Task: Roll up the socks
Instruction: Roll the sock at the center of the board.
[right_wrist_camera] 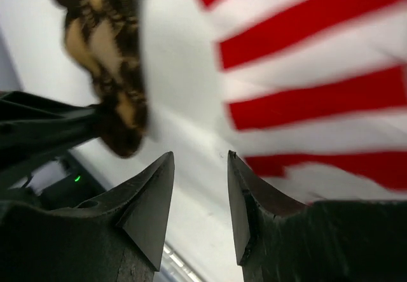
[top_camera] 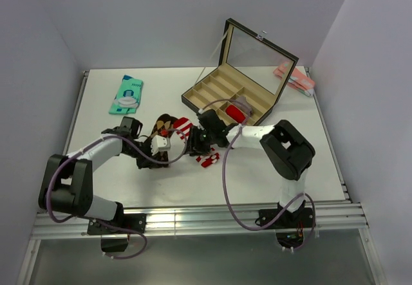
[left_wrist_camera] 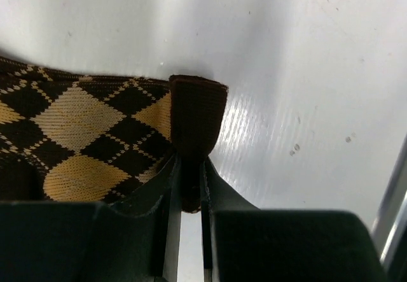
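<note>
While pinched at a dark edge: argyle sock mid-table, striped sock beside it

While viewed from above, shows a white table [top_camera: 270, 169] with both arms bent inward toward its middle (left arm [top_camera: 96, 148] from the near left, right arm [top_camera: 283, 140] from the near right). Far of centre: an open compartment box [top_camera: 193, 98], its glass lid [top_camera: 257, 50] raised. Inside, toward the box's right end, a plain red roll [top_camera: 236, 112] (cannot tell which compartment). Far left: a teal packet [top_camera: 126, 94], lying flat, well apart from the box but close to the left arm. Far right corner: a pink item [top_camera: 294, 78], too small to identify.

Mid-table, between the two wrists: the argyle sock [top_camera: 165, 125], brown and tan with dark diamonds, just left of the striped sock [top_camera: 183, 127], red and white. Touching or merely side by side, cannot tell. More red-and-white fabric showing on the near side of the right wrist.

Left gripper [left_wrist_camera: 189, 167]: pressed in on a dark brown fold at the argyle sock's edge, pinching it, with the fold rising past the fingertips. Right gripper [right_wrist_camera: 200, 186]: fingers spread, gripping nothing, only bare table in the gap (stripes blurred on one side of that wrist view, argyle on the other).
</note>
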